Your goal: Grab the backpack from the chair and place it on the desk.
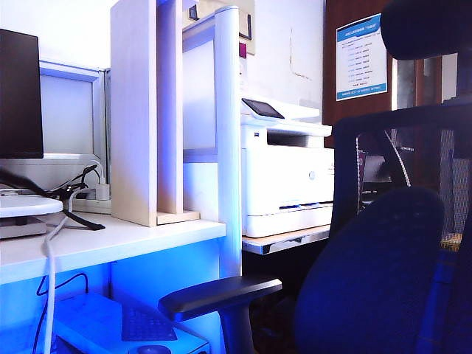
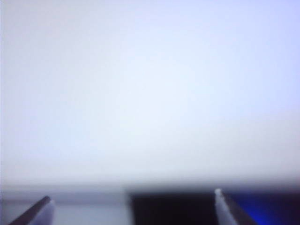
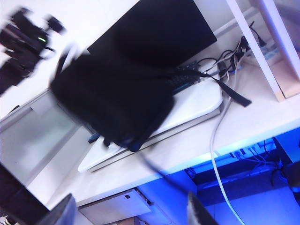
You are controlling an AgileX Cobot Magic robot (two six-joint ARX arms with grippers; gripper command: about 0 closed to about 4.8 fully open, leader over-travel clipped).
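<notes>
The backpack (image 3: 112,98) shows as a dark, blurred mass over a white slab (image 3: 201,101) on the desk (image 3: 201,136), with one strap (image 3: 232,93) trailing across the desktop. A blurred black arm (image 3: 26,35) hovers by the backpack's far corner. My left gripper (image 2: 132,199) is open, empty, and faces a blurred white surface. My right gripper (image 3: 131,201) is open and empty, off the desk's front edge and well short of the backpack. In the exterior view the chair (image 1: 413,125) holds only its rounded cushion (image 1: 376,273); neither gripper shows there.
A black monitor (image 3: 154,28) stands behind the backpack. Cables (image 3: 234,51) cluster near the pale wood divider (image 1: 136,110), and a white cable (image 1: 49,280) hangs over the desk edge. A white printer (image 1: 287,169) sits beyond the divider. The chair's armrest (image 1: 221,291) juts toward the desk.
</notes>
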